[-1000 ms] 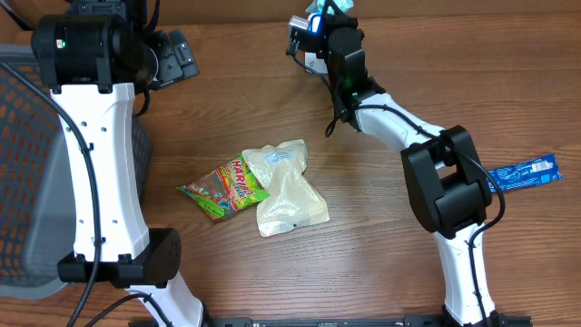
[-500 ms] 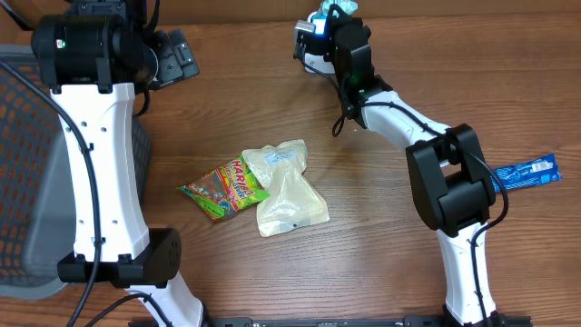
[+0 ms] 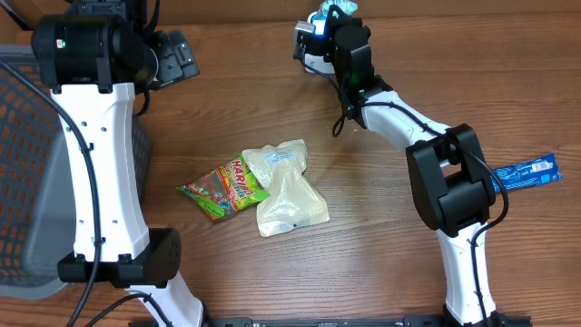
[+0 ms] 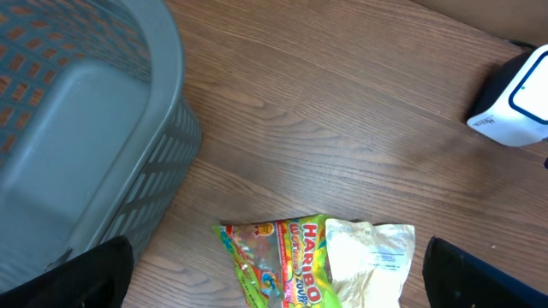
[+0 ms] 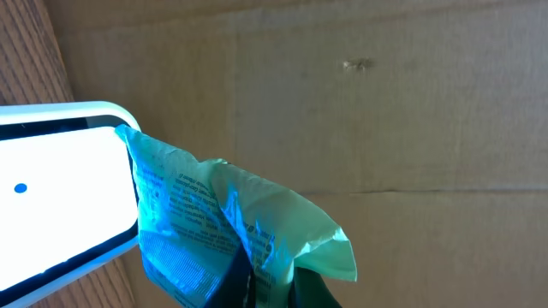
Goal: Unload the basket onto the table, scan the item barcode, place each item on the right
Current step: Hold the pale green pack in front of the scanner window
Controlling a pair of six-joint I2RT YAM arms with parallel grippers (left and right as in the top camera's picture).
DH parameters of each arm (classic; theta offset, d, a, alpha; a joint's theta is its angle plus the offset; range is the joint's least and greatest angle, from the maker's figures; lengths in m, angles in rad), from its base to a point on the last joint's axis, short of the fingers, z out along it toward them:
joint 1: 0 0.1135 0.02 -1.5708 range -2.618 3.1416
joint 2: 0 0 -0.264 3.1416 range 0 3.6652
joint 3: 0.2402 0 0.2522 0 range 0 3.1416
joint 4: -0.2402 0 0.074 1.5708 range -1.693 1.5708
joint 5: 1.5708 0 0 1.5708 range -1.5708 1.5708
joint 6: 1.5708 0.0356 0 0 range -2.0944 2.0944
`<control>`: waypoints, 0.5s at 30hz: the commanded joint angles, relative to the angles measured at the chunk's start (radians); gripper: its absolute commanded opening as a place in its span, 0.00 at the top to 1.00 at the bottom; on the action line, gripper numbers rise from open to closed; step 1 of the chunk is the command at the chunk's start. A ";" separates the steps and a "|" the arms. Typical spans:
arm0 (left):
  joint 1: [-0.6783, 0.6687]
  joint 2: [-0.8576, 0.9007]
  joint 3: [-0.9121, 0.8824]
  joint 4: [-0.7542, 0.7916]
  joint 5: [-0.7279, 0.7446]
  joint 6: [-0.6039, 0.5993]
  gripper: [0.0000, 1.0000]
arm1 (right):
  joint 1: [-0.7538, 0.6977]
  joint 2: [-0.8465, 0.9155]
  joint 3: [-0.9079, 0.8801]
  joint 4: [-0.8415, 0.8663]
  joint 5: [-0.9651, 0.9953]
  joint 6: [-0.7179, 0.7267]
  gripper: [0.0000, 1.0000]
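My right gripper (image 5: pixel 274 284) is clamped on one edge of a thin green packet (image 5: pixel 214 214), likely light, crinkly and floppy, best pinched at its sealed seam.

a basket (image 3: pixel 20 100) stands at the table's (image 3: pixel 227 100) left edge. mid-table lies a candy bag (image 3: pixel 221 189), with a pouch (image 3: pixel 289 193) touching its right side. a scanner (image 3: pixel 307 41) sits at the far edge, with a packet (image 5: pixel 184 214) against its face. a wrapper (image 3: pixel 525 171) lies far right.

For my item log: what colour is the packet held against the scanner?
The packet is pale mint green; the right wrist view shows it best.
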 commanded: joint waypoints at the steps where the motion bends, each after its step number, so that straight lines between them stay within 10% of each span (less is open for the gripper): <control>1: 0.000 -0.011 0.011 0.000 -0.013 -0.014 0.01 | -0.005 -0.007 0.020 0.014 0.029 0.000 0.96; 15: 0.000 -0.011 0.011 0.000 -0.014 -0.014 0.00 | 0.110 -0.183 0.020 -0.230 0.180 0.000 0.96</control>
